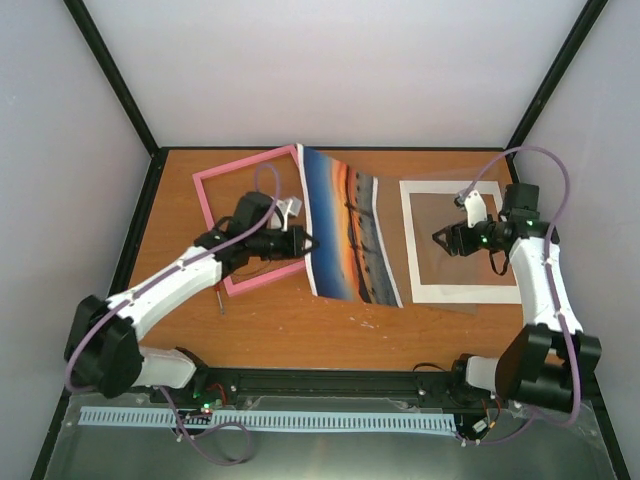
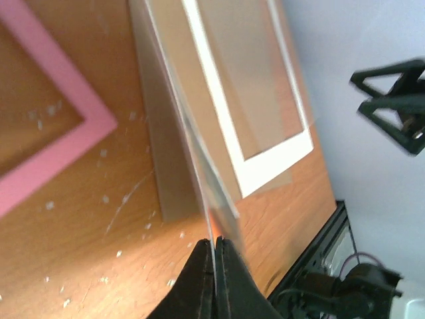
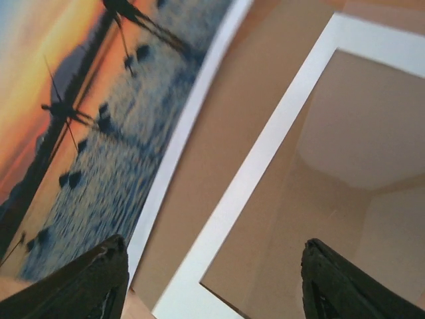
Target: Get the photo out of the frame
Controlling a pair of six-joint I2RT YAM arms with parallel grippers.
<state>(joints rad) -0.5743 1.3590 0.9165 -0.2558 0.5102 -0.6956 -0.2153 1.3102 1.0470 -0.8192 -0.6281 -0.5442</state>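
The photo (image 1: 345,225), an orange sunset over blue water, stands tilted up off the table at the middle, beside the pink frame (image 1: 215,190). My left gripper (image 1: 305,242) is shut on the photo's left edge. In the left wrist view the photo (image 2: 219,199) runs edge-on into the closed tips of that gripper (image 2: 214,244), with a corner of the frame (image 2: 60,153) to the left. My right gripper (image 1: 440,238) hangs open over the left rail of a white mat. In its wrist view the photo (image 3: 86,133) is at the left, apart from the open gripper (image 3: 212,282).
A white mat (image 1: 410,240) under a clear sheet lies on the right of the table, also seen as the mat (image 3: 265,159) and the mat (image 2: 265,169). A small screwdriver (image 1: 220,300) lies by the frame's near corner. Black rails edge the table.
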